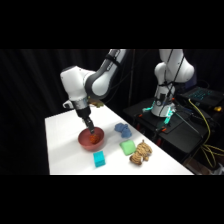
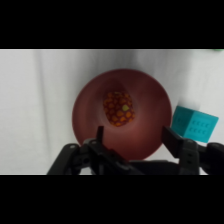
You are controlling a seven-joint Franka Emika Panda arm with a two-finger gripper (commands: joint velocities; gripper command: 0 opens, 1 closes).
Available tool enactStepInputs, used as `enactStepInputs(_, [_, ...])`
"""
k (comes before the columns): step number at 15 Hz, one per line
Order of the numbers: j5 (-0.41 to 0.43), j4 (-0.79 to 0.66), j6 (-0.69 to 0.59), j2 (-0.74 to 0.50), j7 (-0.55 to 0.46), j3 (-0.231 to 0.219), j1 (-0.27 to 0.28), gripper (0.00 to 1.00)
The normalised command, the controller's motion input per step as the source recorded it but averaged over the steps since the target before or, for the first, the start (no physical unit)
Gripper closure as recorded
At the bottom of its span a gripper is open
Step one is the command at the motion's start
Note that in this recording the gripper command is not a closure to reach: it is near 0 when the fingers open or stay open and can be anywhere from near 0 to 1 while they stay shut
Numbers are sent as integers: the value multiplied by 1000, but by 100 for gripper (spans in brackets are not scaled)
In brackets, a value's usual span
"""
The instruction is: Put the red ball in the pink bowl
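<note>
Orange-red with yellow patches, the red ball (image 2: pixel 119 108) sits inside the pink bowl (image 2: pixel 90 100), right at the bottom, and nothing grips it. Above it hangs the gripper (image 2: pixel 134 136), fingers (image 2: pixel 172 139) spread wide, one over each side of the bowl's near rim. From the side, the white arm (image 1: pixel 92 82) reaches down into the bowl, which stands toward the table's (image 1: pixel 62 145) near edge. Just beside the bowl lies a teal cube (image 1: pixel 99 159). Toward the right edge sit a green block (image 1: pixel 127 147), a blue toy (image 1: pixel 122 130) and a tan plush (image 1: pixel 141 153).
</note>
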Motion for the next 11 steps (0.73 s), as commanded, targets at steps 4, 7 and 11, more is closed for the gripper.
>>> enactStepInputs(4, [-39, 129, -468, -343, 34, -38, 44, 0])
enactStepInputs(7, [-22, 109, -498, -336, 52, -42, 56, 0])
enactStepInputs(11, [-72, 83, -408, -289, 99, -53, 94, 0])
